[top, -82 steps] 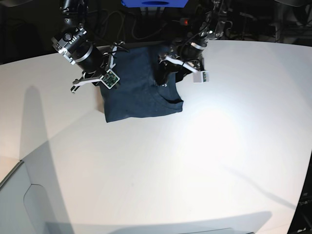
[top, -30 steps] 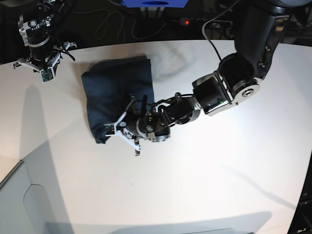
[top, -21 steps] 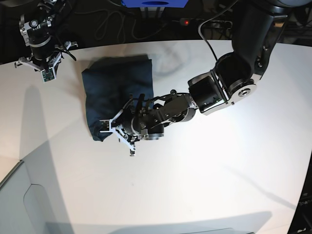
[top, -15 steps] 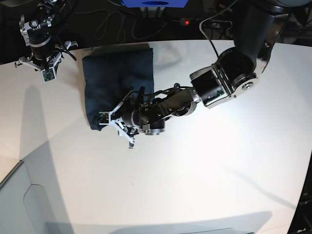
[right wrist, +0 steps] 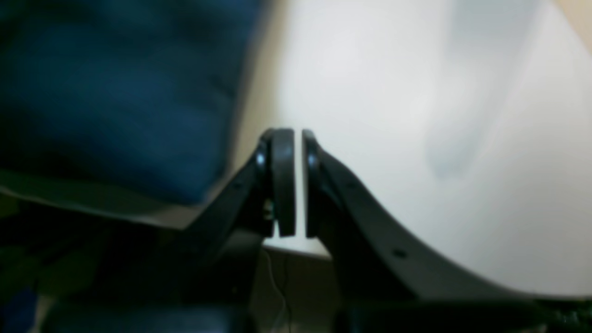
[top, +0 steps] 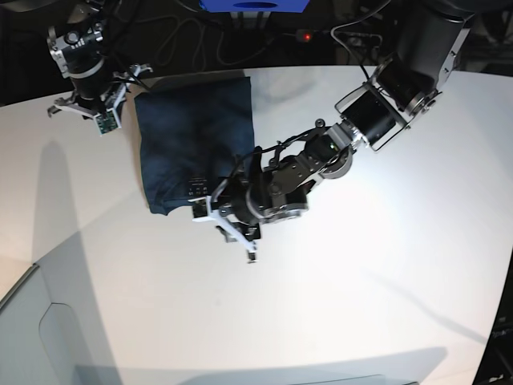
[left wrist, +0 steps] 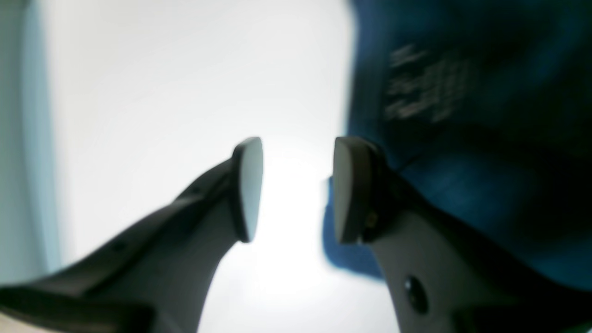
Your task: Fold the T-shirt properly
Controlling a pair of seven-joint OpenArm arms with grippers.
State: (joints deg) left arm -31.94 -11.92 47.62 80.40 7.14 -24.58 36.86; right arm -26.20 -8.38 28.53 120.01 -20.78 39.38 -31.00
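Observation:
The T-shirt [top: 192, 136] lies folded in a dark navy rectangle at the back left of the white table [top: 361, 273]. Its small white label [top: 196, 188] faces up near the front edge. My left gripper [top: 227, 233] hovers just past the shirt's front right corner. In the left wrist view it [left wrist: 296, 189] stands open with only bare table between the fingers. The T-shirt [left wrist: 462, 138] and its blurred label [left wrist: 425, 88] are to the right there. My right gripper [top: 86, 111] is beside the shirt's back left corner. It [right wrist: 298, 185] is shut on nothing, with the cloth [right wrist: 115, 92] to its right.
A blue box [top: 252, 5] and cables [top: 184, 40] sit in the dark behind the table's far edge. A grey panel [top: 32, 329] runs along the front left corner. My left arm [top: 377, 112] stretches across from the back right.
My left gripper has partly closed and drawn back a little to the front right. The right arm has shifted slightly toward the shirt.

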